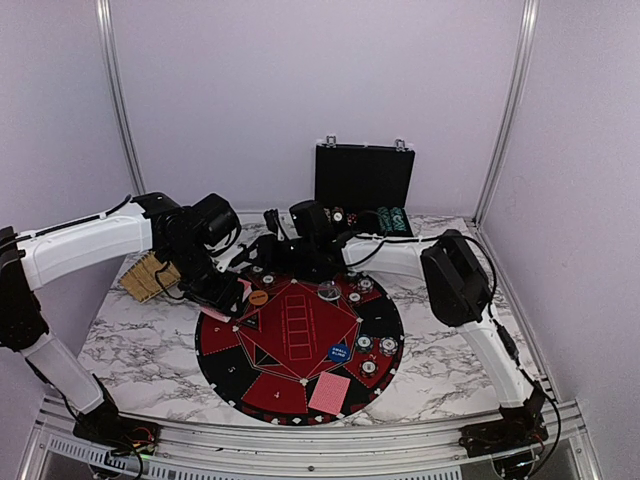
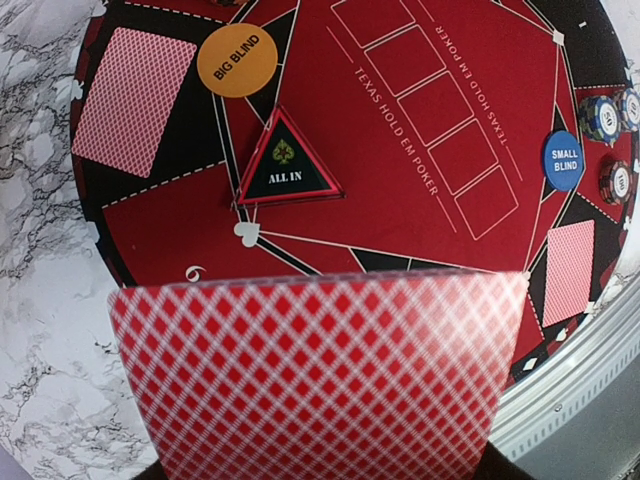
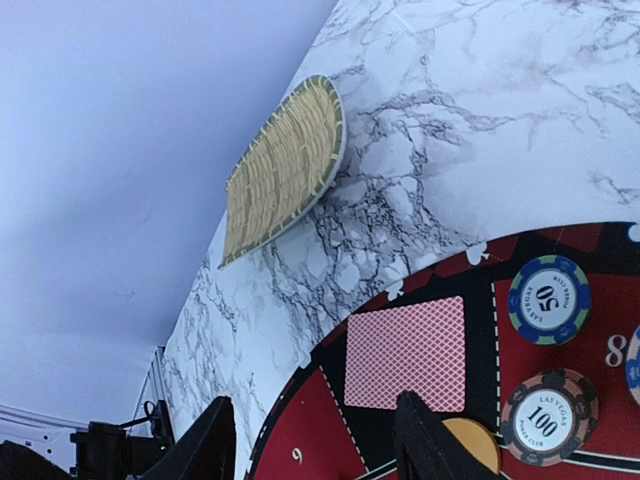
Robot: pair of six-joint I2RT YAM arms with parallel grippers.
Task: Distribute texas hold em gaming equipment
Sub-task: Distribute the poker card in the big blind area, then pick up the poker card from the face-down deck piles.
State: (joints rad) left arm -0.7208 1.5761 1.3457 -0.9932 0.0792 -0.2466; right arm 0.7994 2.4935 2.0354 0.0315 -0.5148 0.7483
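My left gripper (image 1: 218, 300) is shut on a stack of red-backed playing cards (image 2: 315, 375), which hides its fingers and hangs over the mat's left edge. On the round mat (image 2: 400, 190) lie a card (image 2: 135, 100), an orange BIG BLIND disc (image 2: 237, 60), a blue SMALL BLIND disc (image 2: 563, 160), a second card (image 2: 568, 272) and striped chips (image 2: 600, 115). My right gripper (image 3: 315, 425) hovers open and empty over the mat's far left rim, just short of a lying card (image 3: 408, 352). Chips marked 50 (image 3: 548, 299) and 100 (image 3: 549, 415) sit beside it.
A woven tray (image 3: 285, 170) lies on the marble table (image 1: 140, 340) left of the mat. The black hinged case (image 1: 364, 180) stands open at the back with chips (image 1: 395, 220) in it. An ALL IN triangle (image 2: 287, 165) rests on the mat.
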